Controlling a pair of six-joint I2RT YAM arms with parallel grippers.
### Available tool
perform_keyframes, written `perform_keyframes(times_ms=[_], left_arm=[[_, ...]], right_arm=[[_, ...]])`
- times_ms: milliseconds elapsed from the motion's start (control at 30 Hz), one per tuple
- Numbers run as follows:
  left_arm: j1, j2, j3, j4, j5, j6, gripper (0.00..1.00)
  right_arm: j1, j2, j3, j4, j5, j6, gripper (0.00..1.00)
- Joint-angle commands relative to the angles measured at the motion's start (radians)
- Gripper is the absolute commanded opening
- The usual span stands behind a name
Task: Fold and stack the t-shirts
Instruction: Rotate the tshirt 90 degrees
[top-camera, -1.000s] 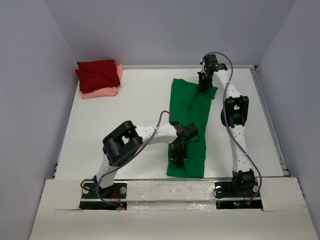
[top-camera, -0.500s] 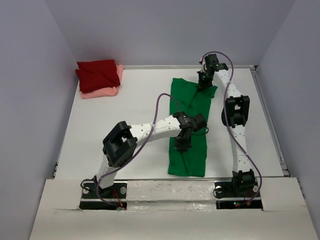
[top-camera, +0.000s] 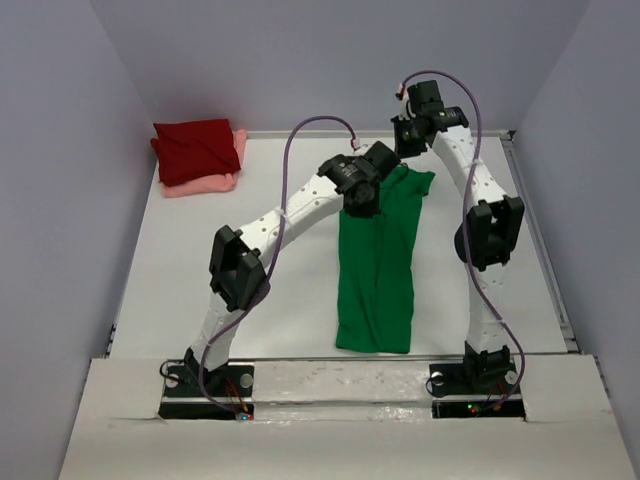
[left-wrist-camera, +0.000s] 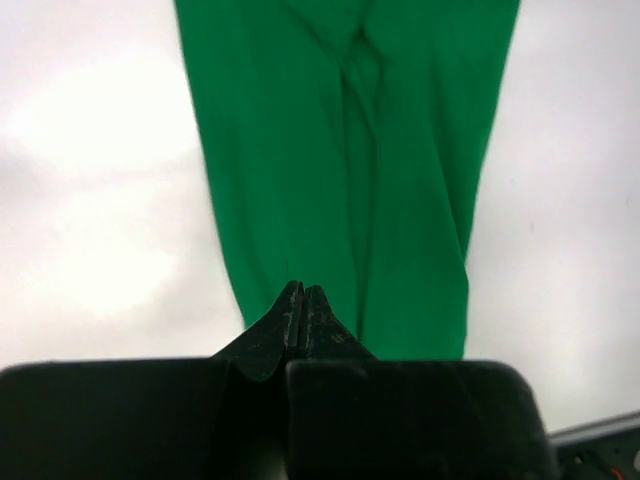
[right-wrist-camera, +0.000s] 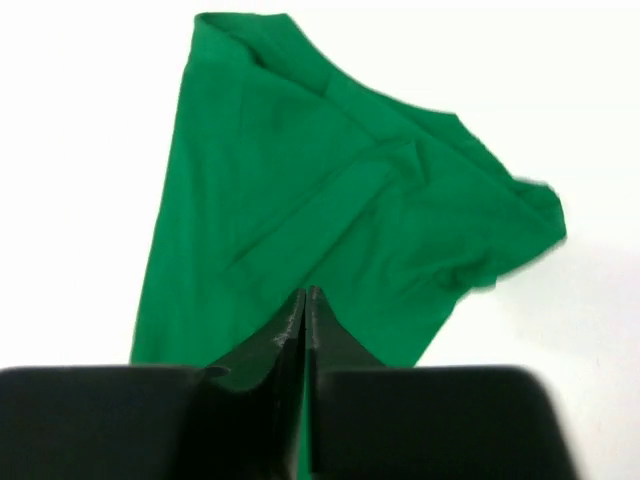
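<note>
Green t-shirt (top-camera: 380, 285): lay as a long, narrow strip on the white table (top-camera: 250, 260), running from just in front of the arm bases towards the far edge, right of centre.
Far end of the shirt: broader, with a sleeve corner spread out to the right; creases ran along its length.
Left gripper (top-camera: 358, 203): reached over the far left part of the green t-shirt, fingers clenched tip to tip.
Left grip: the wrist view showed the closed tips over the cloth's edge, with the shirt stretching away beyond them; whether any cloth was pinched between them could not be told.
Right gripper (top-camera: 407, 145): hung above the shirt's far right corner, near the table's back edge.
Right jaws: shut, with the fingers tip to tip.
Right wrist view: the crumpled far end of the shirt lay flat on the table below the fingers.
Dark red t-shirt (top-camera: 195, 150): folded, on top of the salmon pink t-shirt (top-camera: 205, 185) in the far left corner, well apart from both grippers.
</note>
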Motion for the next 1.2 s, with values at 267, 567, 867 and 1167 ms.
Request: perform_keyframes(times_ms=[267,567,867,1167], left_arm=[[0.250,0.263,0.192,0.280,0.365,0.456,0.00],[0.290,0.402,0.232,0.433,0.561,0.473,0.00],[0.341,0.399,0.253,0.476,0.632,0.474,0.00],[0.358,0.423,0.261,0.558,0.783,0.456,0.00]], right_arm=[[0.009,-0.605,-0.658,0.166,0.253,0.172,0.00],[0.009,-0.615,-0.863,0.209,0.301,0.187,0.00],[0.009,-0.562,-0.900,0.230,0.265,0.203,0.00],[0.009,-0.554,-0.916,0.238,0.267,0.193,0.00]])
